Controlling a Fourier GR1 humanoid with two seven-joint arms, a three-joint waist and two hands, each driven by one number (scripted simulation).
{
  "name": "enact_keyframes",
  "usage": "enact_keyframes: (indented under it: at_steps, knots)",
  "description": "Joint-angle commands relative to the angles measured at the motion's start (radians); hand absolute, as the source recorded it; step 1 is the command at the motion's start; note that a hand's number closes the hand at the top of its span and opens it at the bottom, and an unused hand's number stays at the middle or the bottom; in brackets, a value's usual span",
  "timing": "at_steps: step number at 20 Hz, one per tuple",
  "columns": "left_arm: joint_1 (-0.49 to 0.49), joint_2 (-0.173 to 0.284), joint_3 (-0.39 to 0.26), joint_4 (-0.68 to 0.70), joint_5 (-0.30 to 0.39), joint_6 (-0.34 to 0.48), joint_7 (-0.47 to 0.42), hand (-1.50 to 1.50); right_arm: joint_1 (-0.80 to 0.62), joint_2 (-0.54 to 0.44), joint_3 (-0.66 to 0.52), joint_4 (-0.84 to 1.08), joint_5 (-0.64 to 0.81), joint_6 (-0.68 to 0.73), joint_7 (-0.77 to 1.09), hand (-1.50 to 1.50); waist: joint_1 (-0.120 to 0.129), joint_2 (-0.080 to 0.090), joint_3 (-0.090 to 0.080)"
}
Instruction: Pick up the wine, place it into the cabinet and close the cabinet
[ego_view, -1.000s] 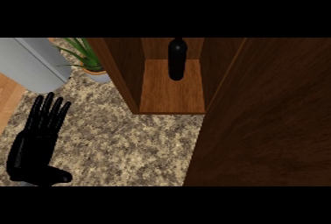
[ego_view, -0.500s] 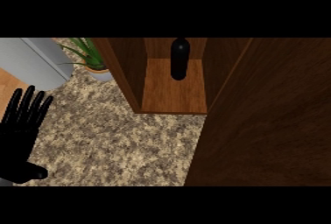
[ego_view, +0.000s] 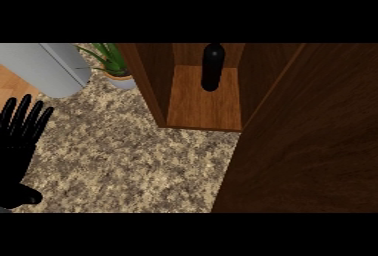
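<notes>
Granite counter (ego_view: 125, 165) fills your view; wine (ego_view: 212, 67) stands inside the cabinet (ego_view: 203, 107) at twelve o'clock. Left hand (ego_view: 21, 145) at nine o'clock, fingers straight, empty. The door (ego_view: 310, 145) hides your right side.

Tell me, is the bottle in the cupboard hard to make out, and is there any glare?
Head view: the wine bottle is black against the lighter wooden shelf of the cabinet, so it shows clearly; the cabinet door is evenly dim; no glare shows on the speckled counter; the left hand is a flat black shape.
</notes>
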Motion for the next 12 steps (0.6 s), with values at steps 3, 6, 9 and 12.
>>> enact_keyframes:
  at_steps: [3,6,9,12]
  knots:
    - [-0.009,0.01,0.016,0.017,0.014,-0.015,0.01,-1.5,-0.147,0.221,0.108,-0.021,-0.095,-0.041,0.159,1.5,0.019,0.0,-0.001]
    - [-0.018,0.027,0.026,0.039,0.016,-0.049,0.01,-1.5,-0.289,0.292,0.06,0.053,-0.109,-0.043,0.238,1.5,0.027,0.002,-0.002]
    - [-0.023,0.004,0.014,0.024,0.017,-0.019,0.024,-1.5,-0.449,0.433,0.06,0.214,-0.074,-0.076,0.301,1.5,0.024,-0.002,0.0]
    - [-0.02,0.02,0.04,0.058,0.018,-0.035,0.019,-1.5,-0.641,0.589,0.03,0.333,-0.06,-0.117,0.422,1.5,0.001,-0.007,0.001]
